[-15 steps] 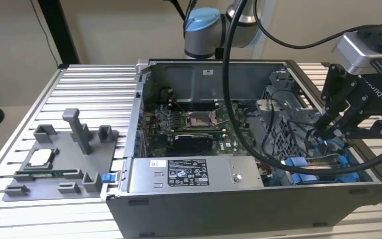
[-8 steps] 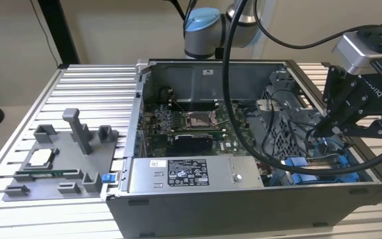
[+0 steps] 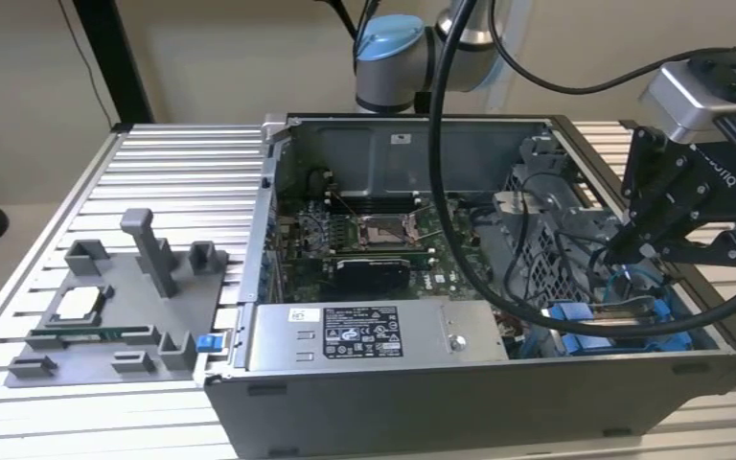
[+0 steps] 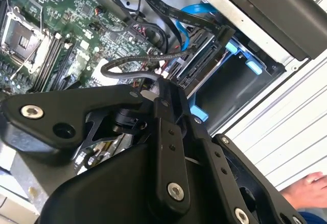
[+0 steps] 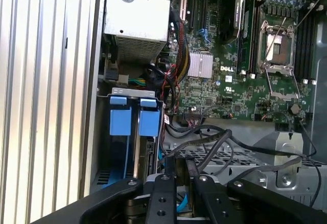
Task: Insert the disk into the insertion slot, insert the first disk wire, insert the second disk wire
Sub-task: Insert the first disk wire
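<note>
Arm (image 3: 401, 57) rose at far side; wrist (image 3: 707, 177) pitched down at the exterior view's right; gripper (image 3: 617, 254) pointed down w/ fingers (image 5: 171, 165) drawn together.

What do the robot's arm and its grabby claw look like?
The arm is made of round silver-grey tubes, with a light blue cap on one joint. Thick black cables loop off it. The gripper is black, built of flat jointed bars with shiny silver screws and small white print on its side. A silver-grey box sits by it.
</note>
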{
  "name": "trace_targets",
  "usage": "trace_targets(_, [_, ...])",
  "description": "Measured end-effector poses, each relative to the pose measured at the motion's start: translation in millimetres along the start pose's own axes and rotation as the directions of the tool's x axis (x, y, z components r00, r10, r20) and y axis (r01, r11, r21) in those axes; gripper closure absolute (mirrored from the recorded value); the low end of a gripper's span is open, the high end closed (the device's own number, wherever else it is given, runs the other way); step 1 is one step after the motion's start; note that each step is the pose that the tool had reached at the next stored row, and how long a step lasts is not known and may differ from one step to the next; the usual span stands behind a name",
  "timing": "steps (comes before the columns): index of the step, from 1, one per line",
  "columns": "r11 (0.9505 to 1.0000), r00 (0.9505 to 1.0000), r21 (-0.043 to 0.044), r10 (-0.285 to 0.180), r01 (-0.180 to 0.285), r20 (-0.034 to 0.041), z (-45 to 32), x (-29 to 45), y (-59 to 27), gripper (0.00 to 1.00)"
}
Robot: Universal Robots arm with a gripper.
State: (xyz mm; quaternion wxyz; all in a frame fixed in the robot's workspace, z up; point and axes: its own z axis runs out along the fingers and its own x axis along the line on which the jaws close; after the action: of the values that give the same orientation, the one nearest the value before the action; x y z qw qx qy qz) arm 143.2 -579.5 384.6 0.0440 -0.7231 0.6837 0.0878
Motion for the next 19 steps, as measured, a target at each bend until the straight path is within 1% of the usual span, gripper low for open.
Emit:
trace_targets(5, [1.0000, 1.0000, 0.0000, 0.000, 0.000, -0.0001, 1.6, 1.9, -1.5, 1.00])
trace_targets(9, [1.0000, 1.0000, -0.0002, 0.000, 0.000, -0.0037, 3.5, 4.6, -4.1, 1.00])
trace_targets(18, [1.0000, 1.0000, -0.0004, 0.001, -0.001, -0.0076, 7.8, 13.1, -10.6, 1.00])
trace_targets(19, [1.0000, 0.9999, -0.0004, 0.001, -0.001, -0.0106, 8.3, 13.2, -10.7, 1.00])
